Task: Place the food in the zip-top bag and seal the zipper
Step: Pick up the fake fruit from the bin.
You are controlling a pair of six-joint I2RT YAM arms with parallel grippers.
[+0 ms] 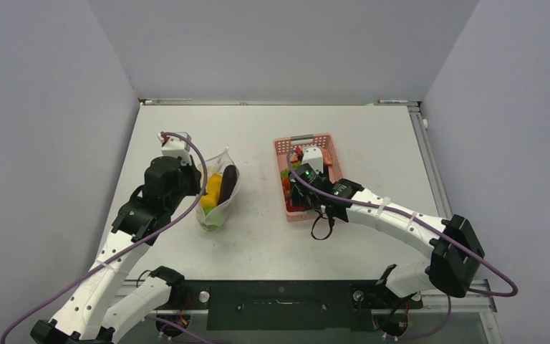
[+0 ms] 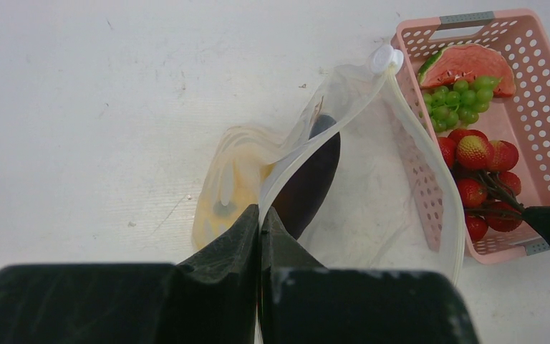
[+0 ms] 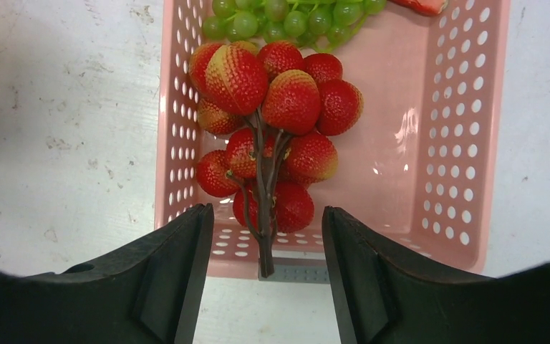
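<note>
The left fingers [image 2: 240, 240] are pinched tight on the zipper [image 2: 437, 166] edge of the bag [image 2: 372, 193], which lies open on the surface [image 2: 114, 107] just ahead of them. Inside it, the eggplant [image 2: 308, 179] sits just past the fingertips, beside 1 yellow piece [image 2: 229, 190], perhaps the pepper. The right fingers [image 3: 175, 279] are spread wide over the basket [image 3: 473, 143]. The red cluster [image 3: 279, 129] lies between and ahead of them, touching neither.

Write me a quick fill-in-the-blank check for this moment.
The left fingers pinch the rim of the clear ____.
The right fingers hang ____ over the red fruit cluster.
The green grapes lie in the pink ____.
Missing words: bag; open; basket.
</note>
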